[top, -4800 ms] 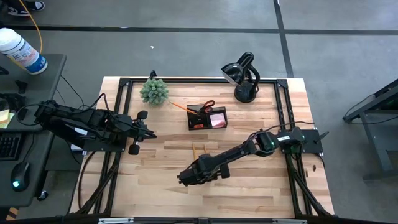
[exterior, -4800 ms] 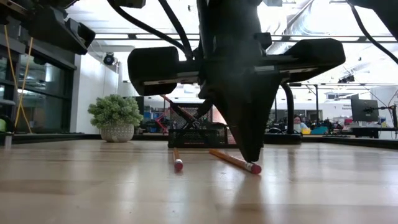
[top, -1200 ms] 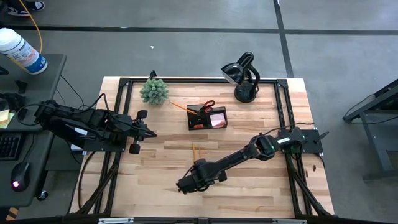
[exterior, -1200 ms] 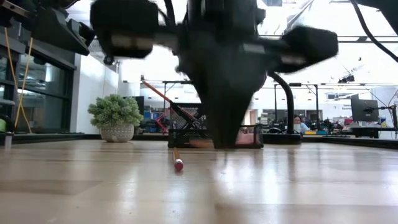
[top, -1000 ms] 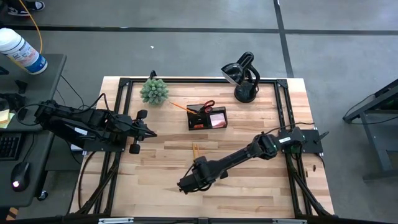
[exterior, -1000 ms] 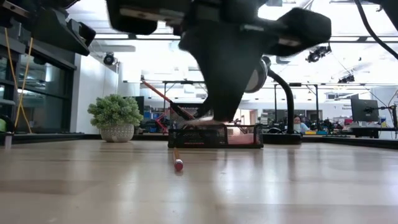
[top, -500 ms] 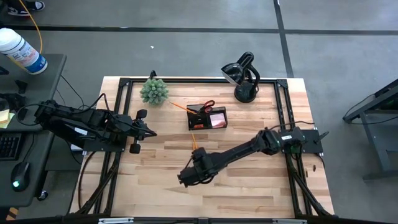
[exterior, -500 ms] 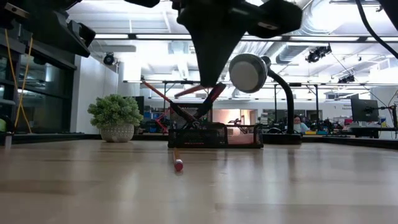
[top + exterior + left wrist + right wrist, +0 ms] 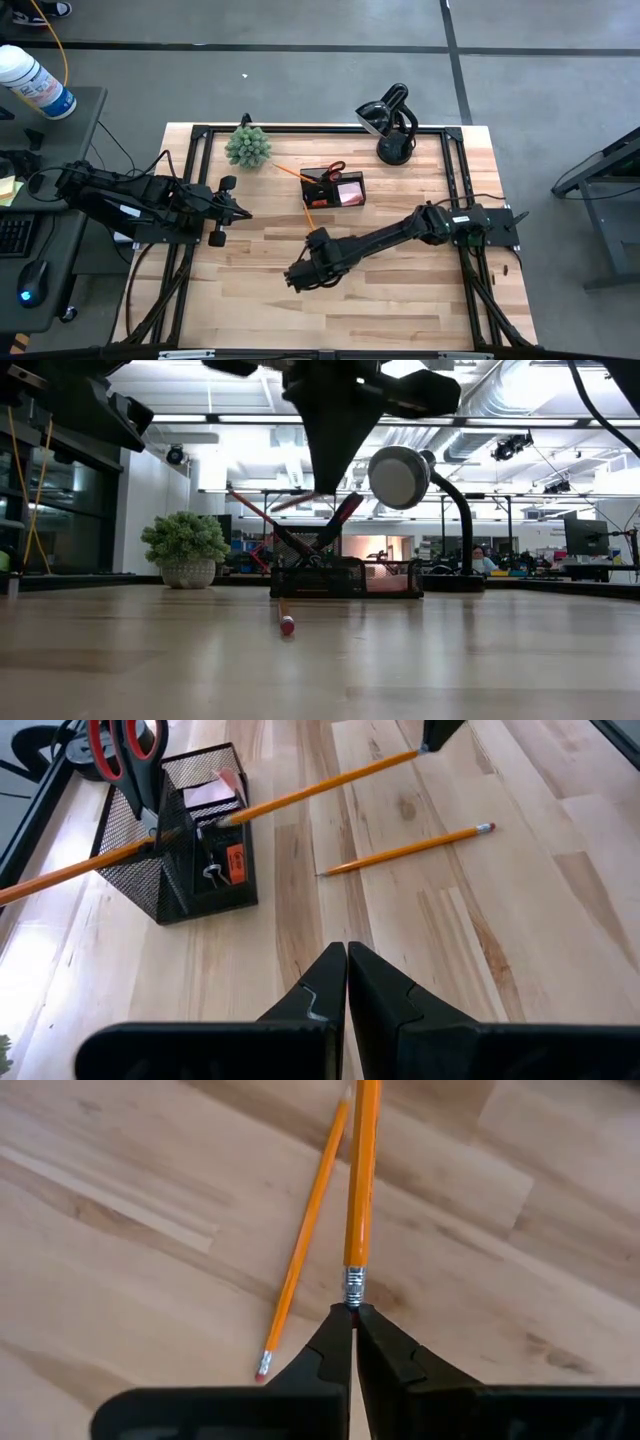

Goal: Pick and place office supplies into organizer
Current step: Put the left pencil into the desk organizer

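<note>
One pencil's [image 9: 360, 1180] tip runs beyond right end effector's [image 9: 353, 1316] view.

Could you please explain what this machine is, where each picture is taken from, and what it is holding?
It is a robot with two dark arms working at a wooden table, each ending in a two-finger gripper. One picture looks straight down from above, one looks level across the tabletop, and two come from cameras on the wrists. The right gripper is shut on a pencil, pinching it by the eraser end and holding it above the table. A second pencil lies flat on the wood. At the back stands the black mesh organizer, with red-handled scissors and a pink pad already in it, beside a green plant and a desk lamp. The left gripper waits shut at the left side.
</note>
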Action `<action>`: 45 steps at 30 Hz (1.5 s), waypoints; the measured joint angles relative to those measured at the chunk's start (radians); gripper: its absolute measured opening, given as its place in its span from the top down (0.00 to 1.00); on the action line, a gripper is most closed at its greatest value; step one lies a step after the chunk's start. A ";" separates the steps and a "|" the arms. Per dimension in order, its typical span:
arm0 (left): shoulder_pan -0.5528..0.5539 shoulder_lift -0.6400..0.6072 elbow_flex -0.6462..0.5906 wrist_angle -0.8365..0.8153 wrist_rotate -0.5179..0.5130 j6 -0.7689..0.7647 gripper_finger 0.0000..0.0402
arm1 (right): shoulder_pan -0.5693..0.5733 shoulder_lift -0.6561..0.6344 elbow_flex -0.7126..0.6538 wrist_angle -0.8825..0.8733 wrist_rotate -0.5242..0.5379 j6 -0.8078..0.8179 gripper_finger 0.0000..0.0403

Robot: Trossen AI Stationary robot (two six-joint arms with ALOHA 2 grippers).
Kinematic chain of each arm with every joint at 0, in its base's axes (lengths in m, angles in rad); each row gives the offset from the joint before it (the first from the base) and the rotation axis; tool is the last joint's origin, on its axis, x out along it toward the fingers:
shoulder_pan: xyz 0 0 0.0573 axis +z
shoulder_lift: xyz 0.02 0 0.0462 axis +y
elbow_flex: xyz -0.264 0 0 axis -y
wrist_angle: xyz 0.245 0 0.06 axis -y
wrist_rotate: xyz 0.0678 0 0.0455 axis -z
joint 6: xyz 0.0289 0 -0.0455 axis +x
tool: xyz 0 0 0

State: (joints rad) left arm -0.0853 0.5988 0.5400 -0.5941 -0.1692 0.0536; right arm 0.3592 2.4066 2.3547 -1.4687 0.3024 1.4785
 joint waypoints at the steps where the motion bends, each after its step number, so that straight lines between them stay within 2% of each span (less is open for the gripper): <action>1: 0.000 0.000 0.000 0.000 0.000 0.000 0.99 | 0.000 -0.005 0.000 -0.004 0.011 -0.003 1.00; 14: 0.000 0.000 0.000 0.001 -0.007 0.002 0.99 | -0.037 -0.074 0.002 -0.089 0.093 -0.054 1.00; 38: 0.000 0.000 0.000 0.023 0.003 0.008 0.99 | -0.044 -0.079 0.002 -0.088 0.110 -0.083 1.00; 42: 0.000 0.008 0.000 0.149 0.107 0.163 0.99 | -0.044 -0.079 0.002 -0.080 0.114 -0.084 1.00; 45: -0.001 0.037 0.000 0.229 0.136 0.313 0.99 | -0.044 -0.079 0.002 -0.070 0.117 -0.089 1.00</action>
State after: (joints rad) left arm -0.0860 0.6356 0.5396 -0.3650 -0.0332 0.3669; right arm 0.3149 2.3280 2.3562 -1.5391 0.4193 1.3899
